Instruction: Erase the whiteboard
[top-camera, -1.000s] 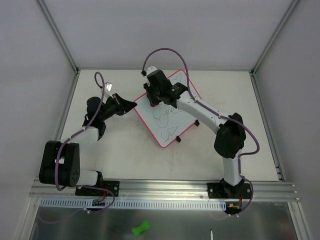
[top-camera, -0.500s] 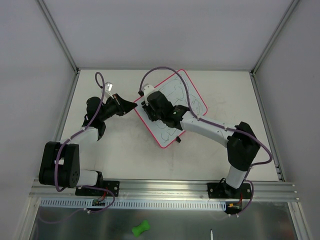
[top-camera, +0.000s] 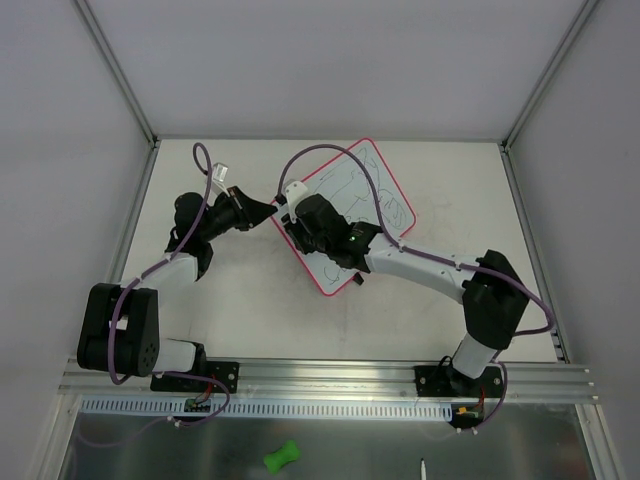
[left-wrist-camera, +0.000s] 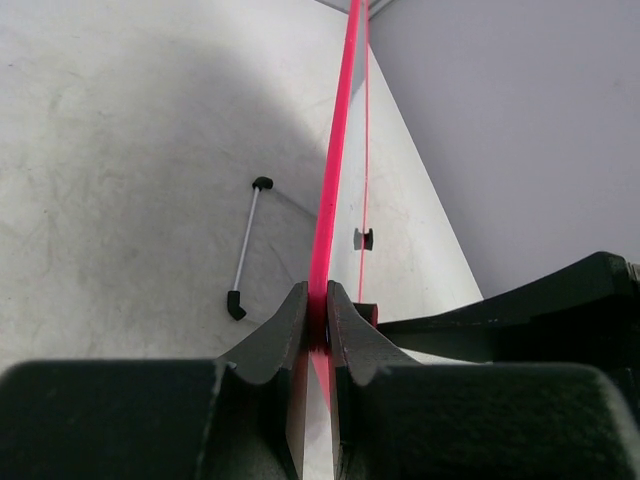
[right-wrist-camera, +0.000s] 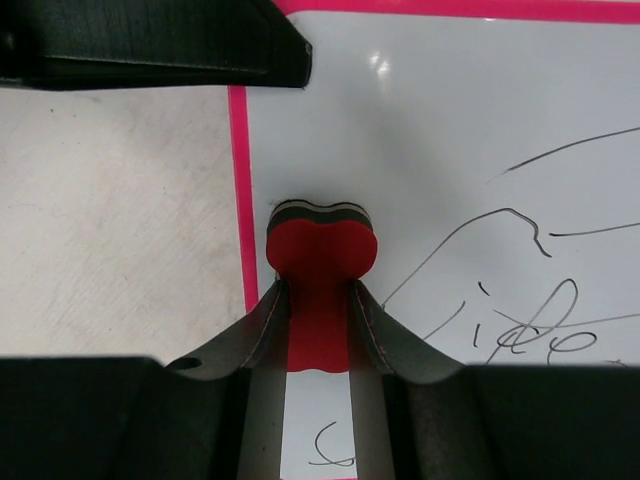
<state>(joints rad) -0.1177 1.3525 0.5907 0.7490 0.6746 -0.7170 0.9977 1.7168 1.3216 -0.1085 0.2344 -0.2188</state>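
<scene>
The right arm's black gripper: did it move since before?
Yes. The right gripper slid along the pink-framed white whiteboard toward the near metal rail.

The top camera looks steeply down from high at six o'clock over the pale grey table (top-camera: 250, 295), with the flat white pink-framed whiteboard (top-camera: 345, 180) toward twelve o'clock. The left wrist camera sights edge-on along that frame, very near. The right wrist camera looks close down past a red bone-shaped eraser (right-wrist-camera: 320, 260) onto the same framed edge, at nine o'clock.
</scene>
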